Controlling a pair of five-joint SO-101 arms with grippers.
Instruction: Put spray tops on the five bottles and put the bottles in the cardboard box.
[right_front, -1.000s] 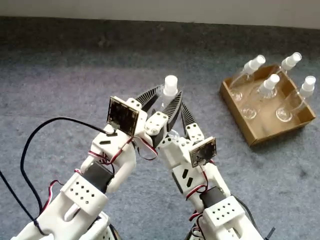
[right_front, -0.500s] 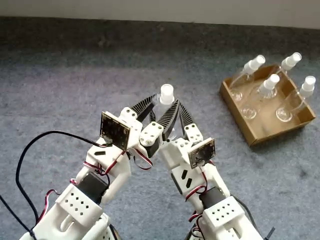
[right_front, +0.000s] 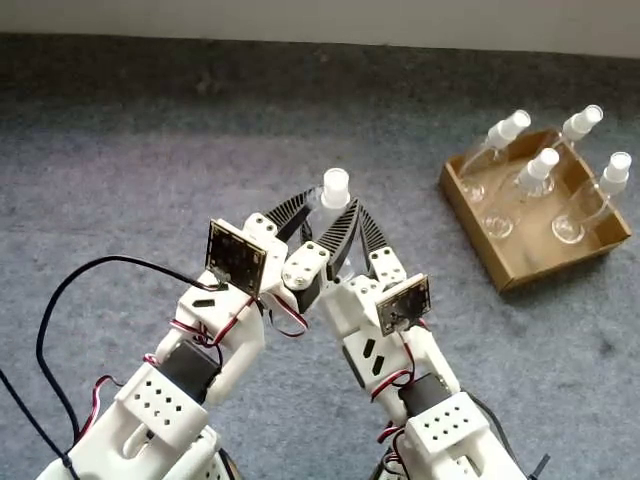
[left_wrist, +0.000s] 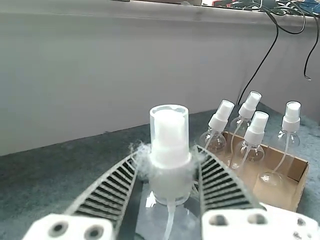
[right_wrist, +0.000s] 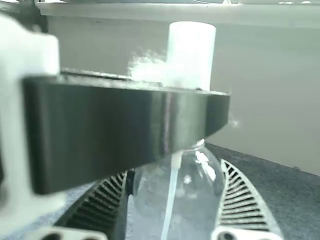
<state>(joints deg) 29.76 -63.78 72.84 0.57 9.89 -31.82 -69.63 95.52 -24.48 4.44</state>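
A clear bottle (right_wrist: 177, 195) stands upright between the fingers of my right gripper (right_wrist: 175, 210), which is shut on its body. Its white spray top (left_wrist: 169, 145) sits on the neck, and my left gripper (left_wrist: 167, 185) is shut on the collar of that top. In the high view both grippers meet at mid table, with the spray top (right_front: 335, 188) poking up between the left gripper (right_front: 322, 218) and the right gripper (right_front: 352, 238). One black finger (right_wrist: 125, 130) of the left gripper crosses in front of the bottle neck. The cardboard box (right_front: 480, 235) lies to the right and holds several capped bottles (right_front: 520, 185).
Grey carpet covers the table, with open room left of the arms and between the arms and the box (left_wrist: 285, 165). A black cable (right_front: 70, 290) loops beside the left arm. A pale wall runs along the far edge.
The left gripper and the spray top have dropped a little toward the arms' bases, and the left wrist has turned slightly. The right arm has stayed put.
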